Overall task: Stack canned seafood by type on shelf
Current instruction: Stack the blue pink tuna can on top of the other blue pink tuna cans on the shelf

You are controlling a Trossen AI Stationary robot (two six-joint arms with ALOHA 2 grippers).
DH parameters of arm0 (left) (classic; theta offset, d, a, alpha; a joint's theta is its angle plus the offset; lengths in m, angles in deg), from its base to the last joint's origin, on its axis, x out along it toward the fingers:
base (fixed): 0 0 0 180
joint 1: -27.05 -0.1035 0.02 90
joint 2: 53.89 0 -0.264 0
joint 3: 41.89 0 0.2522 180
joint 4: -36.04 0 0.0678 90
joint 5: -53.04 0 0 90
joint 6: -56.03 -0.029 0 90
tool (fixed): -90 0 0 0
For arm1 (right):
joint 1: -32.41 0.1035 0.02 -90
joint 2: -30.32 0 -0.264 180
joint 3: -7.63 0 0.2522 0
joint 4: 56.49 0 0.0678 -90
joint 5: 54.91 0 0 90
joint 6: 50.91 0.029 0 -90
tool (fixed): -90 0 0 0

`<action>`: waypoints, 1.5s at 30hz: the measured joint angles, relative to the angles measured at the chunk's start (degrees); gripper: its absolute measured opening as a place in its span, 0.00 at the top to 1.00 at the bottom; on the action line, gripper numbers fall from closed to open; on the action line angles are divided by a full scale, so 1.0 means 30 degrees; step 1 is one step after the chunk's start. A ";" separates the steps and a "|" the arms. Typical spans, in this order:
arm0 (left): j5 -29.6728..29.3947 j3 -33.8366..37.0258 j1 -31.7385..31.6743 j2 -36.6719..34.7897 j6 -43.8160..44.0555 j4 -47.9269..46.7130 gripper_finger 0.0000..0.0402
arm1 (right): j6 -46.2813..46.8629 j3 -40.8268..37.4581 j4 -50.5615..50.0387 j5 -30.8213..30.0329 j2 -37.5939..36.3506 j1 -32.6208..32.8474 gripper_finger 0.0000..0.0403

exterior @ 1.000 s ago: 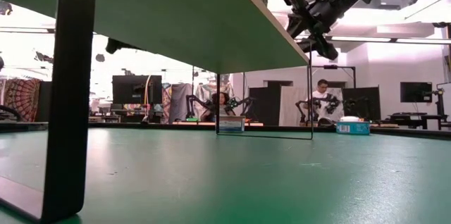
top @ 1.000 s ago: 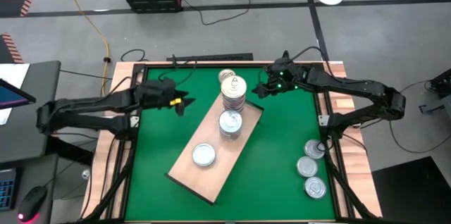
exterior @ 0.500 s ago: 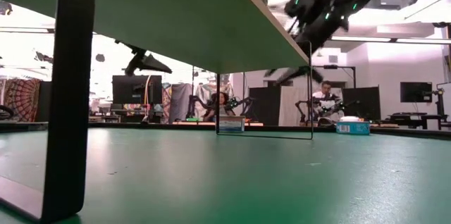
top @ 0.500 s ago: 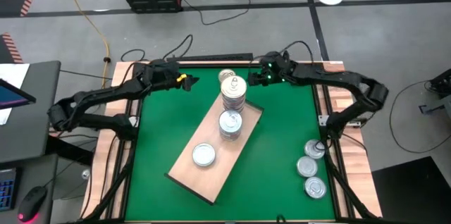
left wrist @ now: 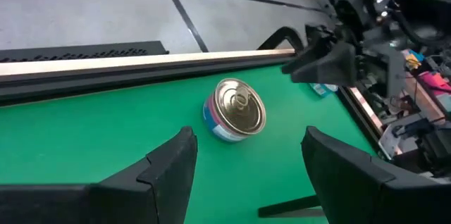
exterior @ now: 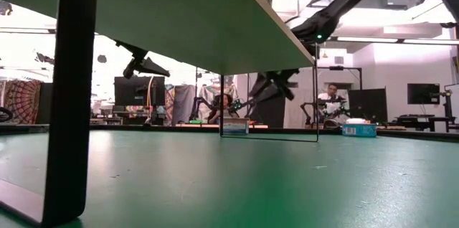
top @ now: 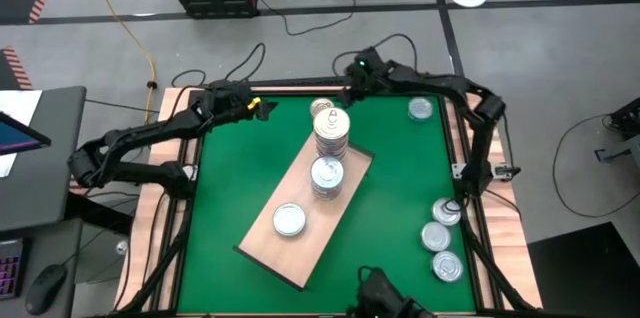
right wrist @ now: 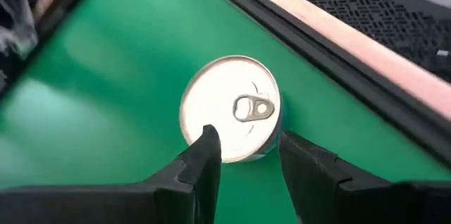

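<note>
A lone tin of canned seafood [top: 322,108] with a gold lid stands on the green table near the far edge, behind the shelf [top: 262,250]. My right gripper [right wrist: 246,155] hovers open just over this tin [right wrist: 231,108], a finger on either side, touching nothing. My left gripper [left wrist: 246,157] is open at the far left [top: 260,110], pointing at the same tin [left wrist: 235,110] from a distance. On the shelf stand a tall stack of tins [top: 331,134], a shorter stack [top: 326,176] and a single tin [top: 289,220].
One tin [top: 421,109] sits on the table at the far right. Three more tins [top: 440,238] lie along the right edge near the front. The table's raised wooden rim [top: 300,84] runs close behind the lone tin. The shelf stands on dark legs [exterior: 68,99].
My right gripper has moved a short way from just right of the tall stack toward the far edge and come down over the lone tin behind the shelf. My left gripper has moved toward the far edge and rolled a little. No tin has moved.
</note>
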 joint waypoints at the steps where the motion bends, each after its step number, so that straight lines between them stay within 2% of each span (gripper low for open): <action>1: -0.0027 0.0000 0.0000 0.0000 0.0013 0.0001 0.39 | -0.0752 0.0497 -0.0495 0.0006 0.0397 0.0006 0.58; 6: -0.0047 0.0000 0.0000 0.0000 0.0031 -0.0004 0.39 | -0.4124 0.2371 -0.2374 0.0472 0.1833 0.0119 0.58; 9: -0.0015 0.0000 0.0000 0.0000 0.0358 0.0001 0.39 | -0.5152 0.2880 -0.2804 0.0582 0.2333 0.0237 0.58; 12: 0.0004 0.0000 0.0000 0.0002 0.0646 0.0001 0.39 | -0.6019 0.2918 -0.2509 0.1128 0.2402 0.0318 0.58; 19: -0.0036 0.0000 0.0000 0.0000 0.0831 0.0001 0.39 | -0.7859 0.2952 -0.2417 0.0998 0.2382 0.0640 0.58; 24: -0.0114 0.0000 0.0000 0.0000 0.0882 0.0004 0.39 | -0.9528 0.2845 -0.2519 0.0048 0.2417 0.0815 0.58; 33: -0.0128 0.0000 0.0000 0.0000 0.0882 0.0004 0.39 | -0.9677 0.2888 -0.2762 -0.0192 0.3555 0.0914 0.64; 37: -0.0064 0.0000 0.0000 0.0000 0.0994 0.0030 0.39 | -0.9799 0.2955 -0.4381 -0.0979 0.3456 0.0896 0.68; 45: 0.0493 0.0000 -0.0007 0.0000 0.0982 0.0041 0.39 | -0.9909 0.2853 -1.2117 -0.2730 0.3062 0.0403 0.71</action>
